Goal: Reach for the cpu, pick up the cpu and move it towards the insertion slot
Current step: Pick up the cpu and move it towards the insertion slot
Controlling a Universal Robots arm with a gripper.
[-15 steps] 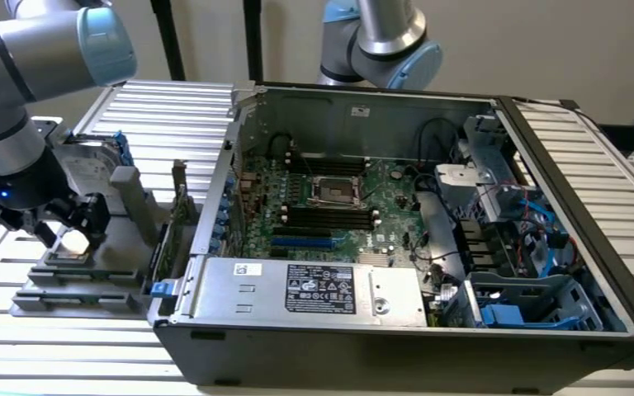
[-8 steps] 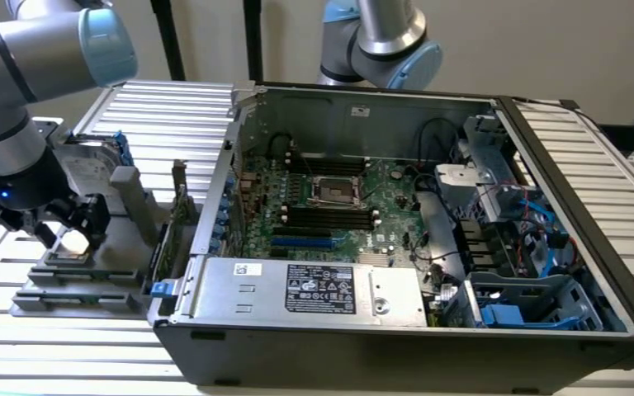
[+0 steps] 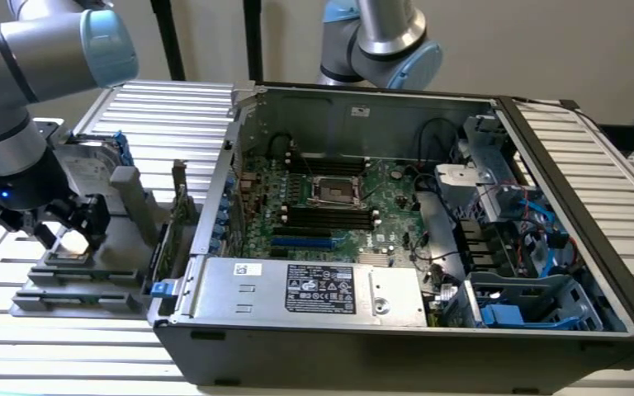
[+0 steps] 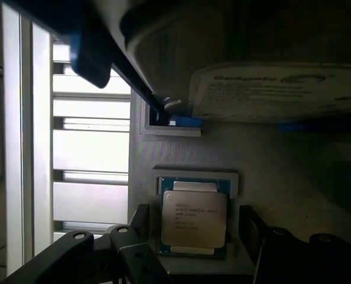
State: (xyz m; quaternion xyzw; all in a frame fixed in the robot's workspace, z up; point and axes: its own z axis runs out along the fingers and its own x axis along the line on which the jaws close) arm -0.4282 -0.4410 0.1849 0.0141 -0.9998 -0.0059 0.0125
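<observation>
**q:** where does the tool stand?
**a:** in the exterior view, at 9 o'clock of the case. it is low over a grey fixture on the bench. its jaws are released and spread, with one finger on each side of the cpu. a gap shows on both sides, so nothing is grasped.

**q:** why does the cpu lie as it does?
**a:** it rests flat, metal top up, in a shallow pale-rimmed seat of the fixture. the seat probably keeps it square to the jaws, so they can close on two opposite edges.

**q:** and the slot?
**a:** the slot sits on the green board near the middle of the case. it is toward 3 o'clock from the tool and well apart from it. the case lies on its side with the panel off, which leaves the slot open from above.

**q:** how many of each?
**a:**
- one cpu
- one slot
- one hard drive, on edge in the fixture near the cpu
- two fingers
- two banks of memory slots, at 12 and 6 o'clock of the slot
- two arms: the working arm and a second arm at 12 o'clock behind the case
</observation>
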